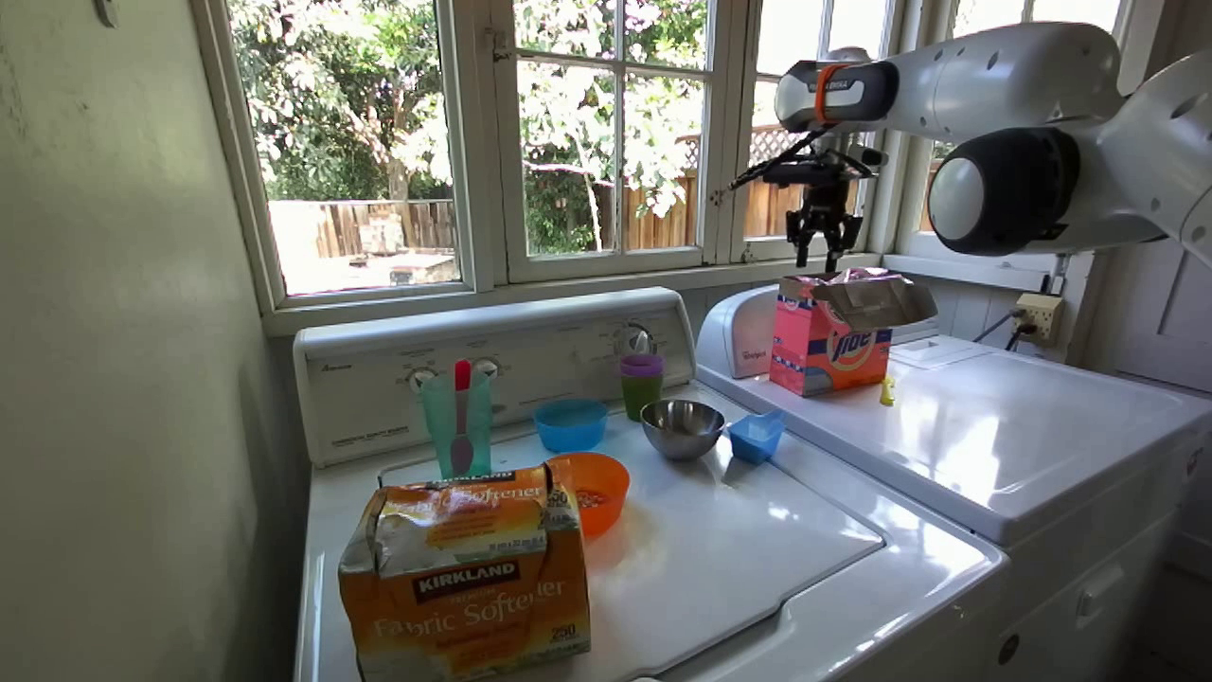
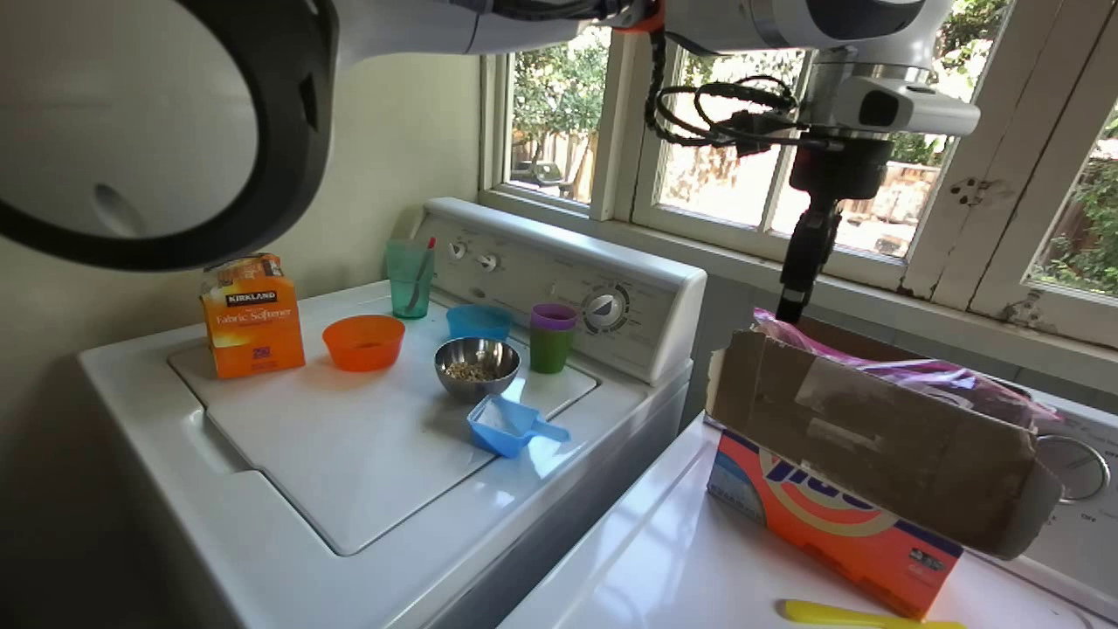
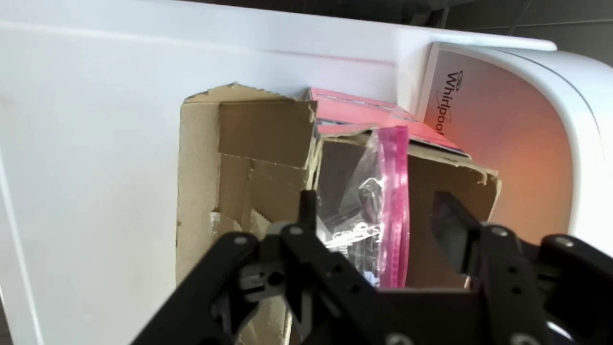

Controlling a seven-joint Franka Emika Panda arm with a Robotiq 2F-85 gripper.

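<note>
Overhead, one spread gripper (image 1: 817,264), one bag (image 3: 396,206) in one box (image 1: 828,346)

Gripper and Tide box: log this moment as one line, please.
gripper: open, above Tide box | box: top open, standing on white Whirlpool machine | zip bag: in box opening, not held | yellow item: beside box

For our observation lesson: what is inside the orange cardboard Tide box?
The box holds a clear plastic bag with a pink zip strip, partly sticking out; anything beneath it is covered.
</note>
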